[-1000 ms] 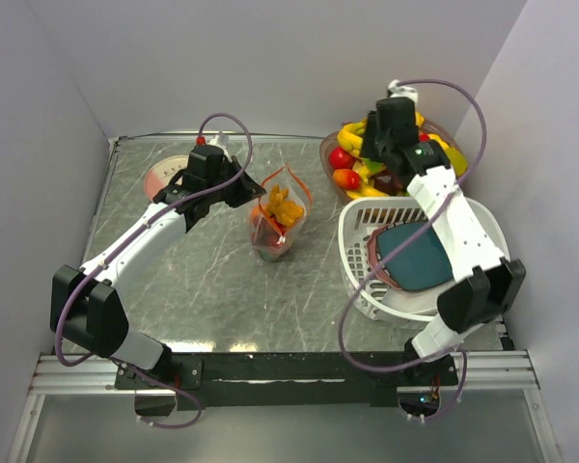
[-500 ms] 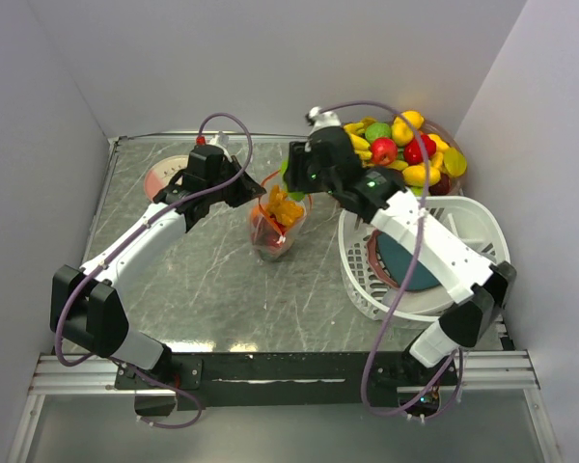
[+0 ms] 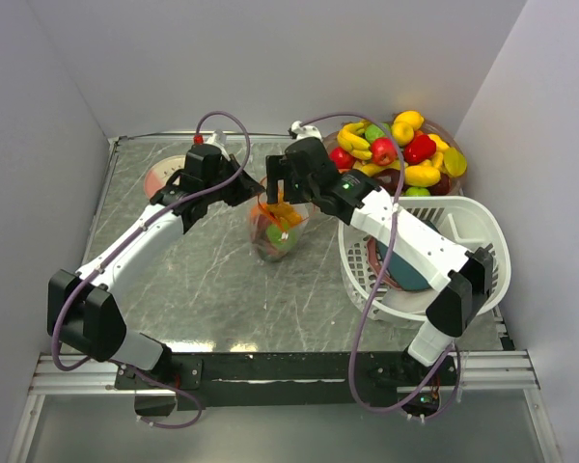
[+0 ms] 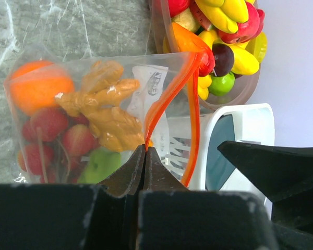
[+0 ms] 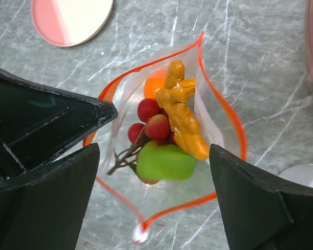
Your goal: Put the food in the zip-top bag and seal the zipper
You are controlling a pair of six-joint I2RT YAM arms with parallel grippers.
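right wrist view, frame centre, looks into the open zip-top bag (image 5: 211, 112): green fruit (image 5: 164, 161), red cherries (image 5: 152, 121), ginger piece (image 5: 182, 117) and orange (image 5: 154, 83) inside. right gripper (image 5: 154, 150) fingers stand wide apart, empty. the left wrist view shows the left gripper (image 4: 146, 151) pinched together on the zipper (image 4: 192, 120). top view: bag upright at table (image 3: 174, 280) centre; more food (image 3: 405, 145) in the bowl (image 3: 460, 178), upper right.

You see the clear zip-top bag (image 5: 208, 125) standing open on the surface (image 5: 261, 62), orange-red zipper (image 4: 169, 96) unsealed, holding orange, red, tan and green food (image 5: 165, 161).
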